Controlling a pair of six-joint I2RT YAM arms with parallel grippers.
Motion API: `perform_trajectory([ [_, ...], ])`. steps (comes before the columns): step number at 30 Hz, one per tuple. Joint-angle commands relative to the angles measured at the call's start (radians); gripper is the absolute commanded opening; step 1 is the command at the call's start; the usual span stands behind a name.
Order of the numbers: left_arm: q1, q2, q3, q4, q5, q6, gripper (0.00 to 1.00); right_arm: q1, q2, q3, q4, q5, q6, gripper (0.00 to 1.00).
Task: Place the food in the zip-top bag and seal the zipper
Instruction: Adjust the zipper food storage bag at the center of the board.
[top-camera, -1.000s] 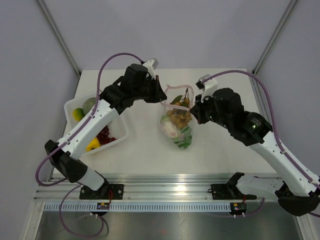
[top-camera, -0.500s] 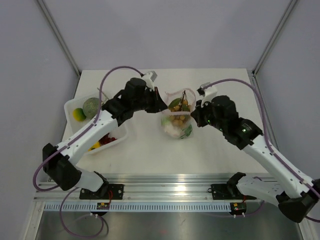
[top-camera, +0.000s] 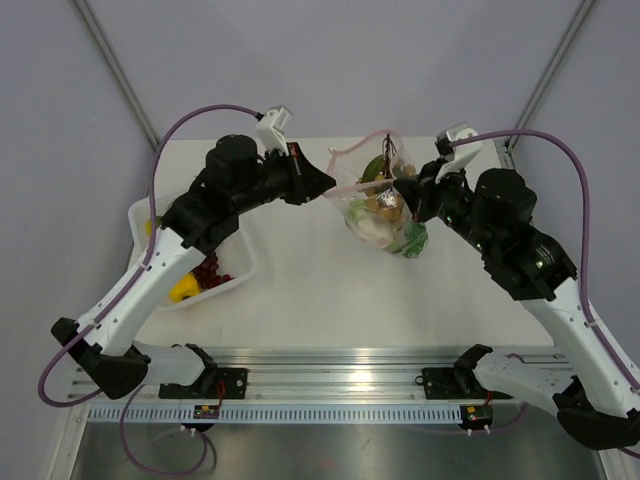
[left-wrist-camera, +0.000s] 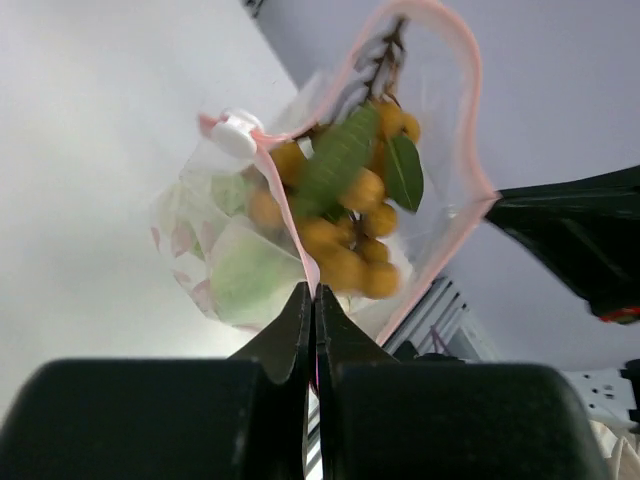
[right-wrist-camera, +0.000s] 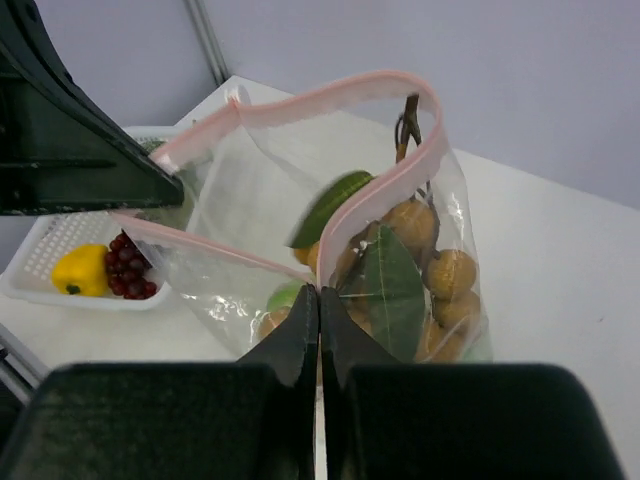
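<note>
- Two sets of fingers meet at the zip-top bag, which hangs between them over the far middle of the counter.
- Left fingers are pressed flat together, with the pink-red zipper strip running in between their tips, so they pinch one side of the bag's mouth.
- Right fingers are likewise closed tight, and the strip on the opposite side of the mouth disappears between them.
- Between the two pinch points the mouth gapes in a wide loop and the zipper is unsealed; a small white slider sits on the strip at one end of the mouth.
- Inside the bag, a bunch of tan-brown balls with dark green leaves fills the upper part, and its brown stem pokes up past the zipper.
- Lower in the bag lie the bright green lettuce and a pale white-green vegetable, both pressed against the clear plastic.
- Whether the bag's bottom touches the counter cannot be told from any of the three views.
- At the left side of the counter, well apart from the bag, stands a white tray holding dark red grapes and a yellow piece; the left arm crosses above it.
</note>
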Motion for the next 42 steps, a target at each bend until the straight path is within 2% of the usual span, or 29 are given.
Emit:
perform_trajectory([
  [1,0.002,0.011,-0.076,0.000,-0.016,0.010,0.00,-0.010,-0.005,-0.123,0.025,0.037,0.003,0.00],
  [3,0.002,0.031,-0.141,0.007,-0.009,0.004,0.00,-0.010,-0.002,-0.222,0.028,0.053,0.013,0.00],
  [6,0.002,0.048,-0.150,0.004,0.004,0.007,0.00,-0.010,0.006,-0.263,0.011,0.098,0.010,0.00],
  [12,0.002,0.002,-0.127,-0.013,-0.015,0.022,0.00,-0.008,0.000,-0.166,0.001,0.040,-0.013,0.00],
  [21,0.002,-0.136,-0.184,-0.019,-0.067,0.057,0.00,-0.010,-0.020,-0.141,0.043,-0.055,-0.006,0.00],
  [23,0.004,-0.182,-0.205,-0.016,-0.094,0.086,0.31,-0.008,-0.028,-0.143,0.048,-0.109,-0.022,0.00],
  [24,0.007,-0.196,-0.210,-0.016,-0.117,0.121,0.66,-0.010,-0.034,-0.140,0.051,-0.123,-0.032,0.00],
  [25,0.010,-0.205,-0.213,-0.016,-0.125,0.137,0.79,-0.010,-0.034,-0.137,0.051,-0.135,-0.036,0.00],
  [27,0.025,-0.227,-0.213,-0.023,-0.134,0.174,0.88,-0.010,-0.033,-0.122,0.043,-0.166,-0.040,0.00],
  [31,0.057,-0.260,-0.231,0.001,-0.145,0.227,0.89,-0.008,-0.033,-0.098,0.034,-0.226,-0.040,0.00],
  [34,0.073,-0.293,-0.266,0.047,-0.131,0.273,0.84,-0.008,-0.034,-0.086,0.024,-0.247,-0.071,0.00],
  [38,0.077,-0.346,-0.351,0.134,-0.098,0.378,0.76,-0.010,-0.045,-0.082,0.010,-0.259,-0.077,0.00],
  [41,0.085,-0.405,-0.452,0.217,-0.130,0.467,0.76,-0.010,-0.053,-0.078,0.000,-0.256,-0.079,0.00],
  [42,0.089,-0.423,-0.486,0.286,-0.102,0.529,0.77,-0.010,-0.056,-0.080,-0.001,-0.256,-0.079,0.00],
])
